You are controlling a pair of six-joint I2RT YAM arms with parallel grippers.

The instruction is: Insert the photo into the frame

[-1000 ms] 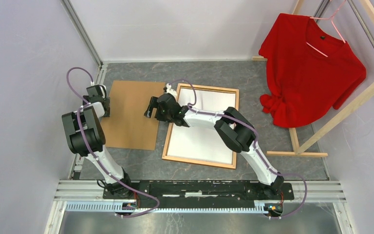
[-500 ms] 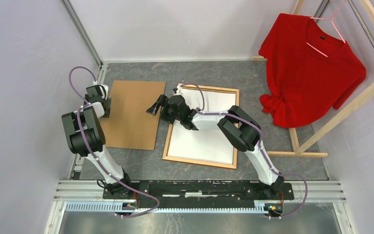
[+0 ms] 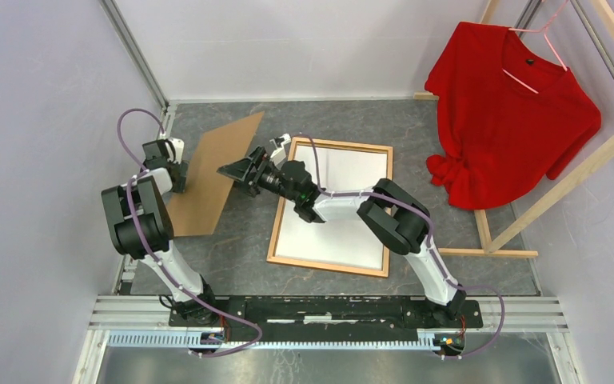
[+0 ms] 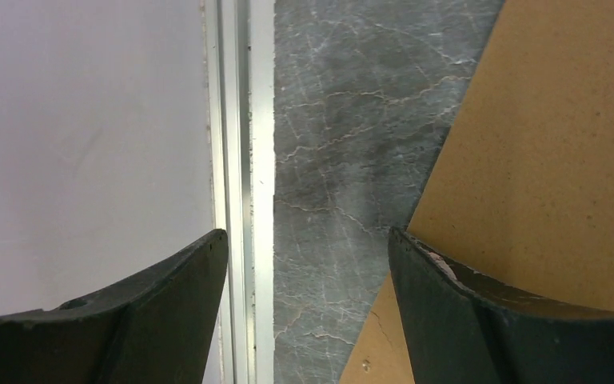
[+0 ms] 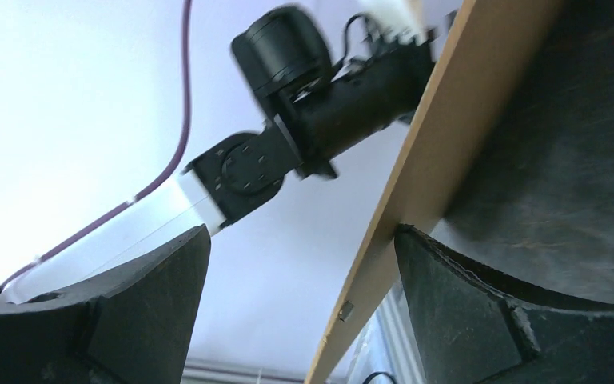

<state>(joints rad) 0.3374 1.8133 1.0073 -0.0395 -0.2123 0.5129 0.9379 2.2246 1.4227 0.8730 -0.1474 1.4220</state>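
Observation:
The frame (image 3: 328, 265), thin orange-brown wood, lies flat on the grey floor at centre. Inside it rests the photo (image 3: 320, 236), plain white side up. Left of it, a brown backing board (image 3: 208, 176) stands tilted, its right edge raised. My right gripper (image 3: 236, 170) is open at that raised edge. In the right wrist view the board's edge (image 5: 432, 160) runs between the jaws, against the right finger (image 5: 480, 312). My left gripper (image 3: 165, 164) is open at the board's left side, with bare floor between its fingers (image 4: 168, 312) and the board (image 4: 560, 160) beside one.
A red shirt (image 3: 512, 112) hangs on a pale wooden rack (image 3: 568, 184) at the right. An aluminium rail (image 4: 244, 160) runs along the left wall just beside my left gripper. White walls close in the back and both sides.
My right gripper has moved left and tipped upward, lifting the backing board's right edge off the floor, so the board now stands tilted. The left arm, frame and photo have stayed put.

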